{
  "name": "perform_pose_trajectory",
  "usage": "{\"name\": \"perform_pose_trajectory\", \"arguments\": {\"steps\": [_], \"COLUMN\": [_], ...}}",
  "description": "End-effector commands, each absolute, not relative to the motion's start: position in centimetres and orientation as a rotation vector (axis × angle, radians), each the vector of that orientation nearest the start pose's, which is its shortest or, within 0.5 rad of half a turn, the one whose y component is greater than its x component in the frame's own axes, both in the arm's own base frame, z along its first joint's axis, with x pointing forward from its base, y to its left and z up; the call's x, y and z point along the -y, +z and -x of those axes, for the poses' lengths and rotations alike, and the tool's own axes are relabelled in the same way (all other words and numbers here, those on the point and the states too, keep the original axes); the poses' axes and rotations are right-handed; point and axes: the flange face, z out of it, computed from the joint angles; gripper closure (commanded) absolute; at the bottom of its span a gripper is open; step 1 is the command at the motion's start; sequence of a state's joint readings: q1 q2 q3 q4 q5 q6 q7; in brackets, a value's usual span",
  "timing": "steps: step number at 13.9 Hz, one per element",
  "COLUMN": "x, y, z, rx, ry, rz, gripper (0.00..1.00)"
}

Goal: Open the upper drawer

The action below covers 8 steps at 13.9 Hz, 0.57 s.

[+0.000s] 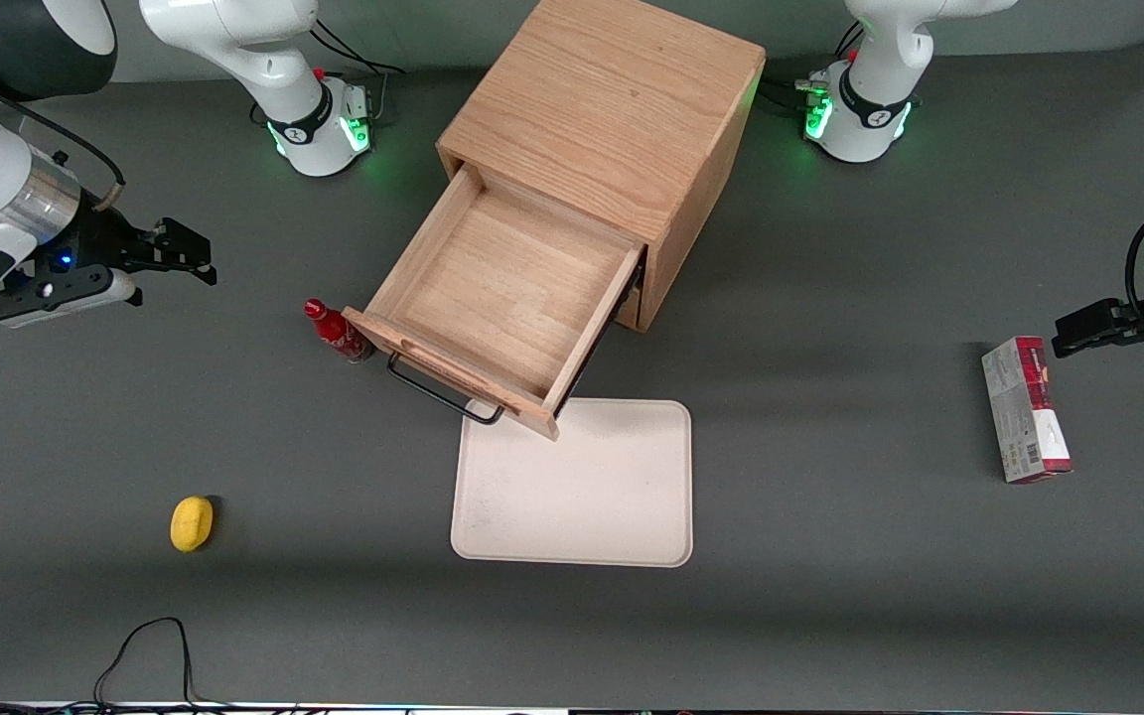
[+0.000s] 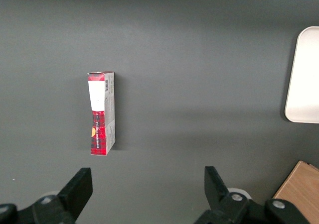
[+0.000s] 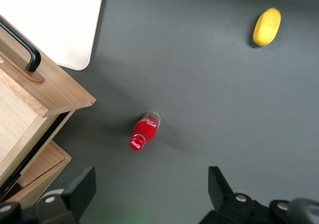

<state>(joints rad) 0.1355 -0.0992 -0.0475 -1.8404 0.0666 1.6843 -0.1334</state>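
Observation:
The wooden cabinet point(image 1: 612, 99) stands at the middle of the table. Its upper drawer point(image 1: 507, 288) is pulled far out, and its bare wooden tray interior shows. The drawer's thin black bar handle point(image 1: 438, 392) points toward the front camera. My gripper point(image 1: 190, 253) hovers above the table toward the working arm's end, well apart from the drawer. It is open, with nothing between its fingers. The right wrist view shows the gripper point(image 3: 152, 184) above bare table, with the drawer's front corner point(image 3: 55, 97) and handle point(image 3: 22, 47) beside it.
A small red bottle point(image 1: 336, 333) stands beside the drawer's front corner. A white tray point(image 1: 577, 487) lies in front of the drawer, partly under it. A yellow lemon point(image 1: 192, 522) lies nearer the camera. A red box point(image 1: 1024, 407) lies toward the parked arm's end.

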Motion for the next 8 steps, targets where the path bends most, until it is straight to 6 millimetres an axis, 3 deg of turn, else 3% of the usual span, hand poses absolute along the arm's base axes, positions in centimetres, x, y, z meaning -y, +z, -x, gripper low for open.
{"name": "perform_pose_trajectory", "arguments": {"steps": [1, 4, 8], "x": [-4.8, -3.8, -3.8], "y": [56.2, 56.1, 56.3], "z": [-54.0, -54.2, -54.5], "rx": [0.292, 0.274, 0.279], "ry": [0.149, 0.148, 0.14], "rz": [3.039, 3.04, 3.041], "gripper": [0.0, 0.0, 0.0]}}
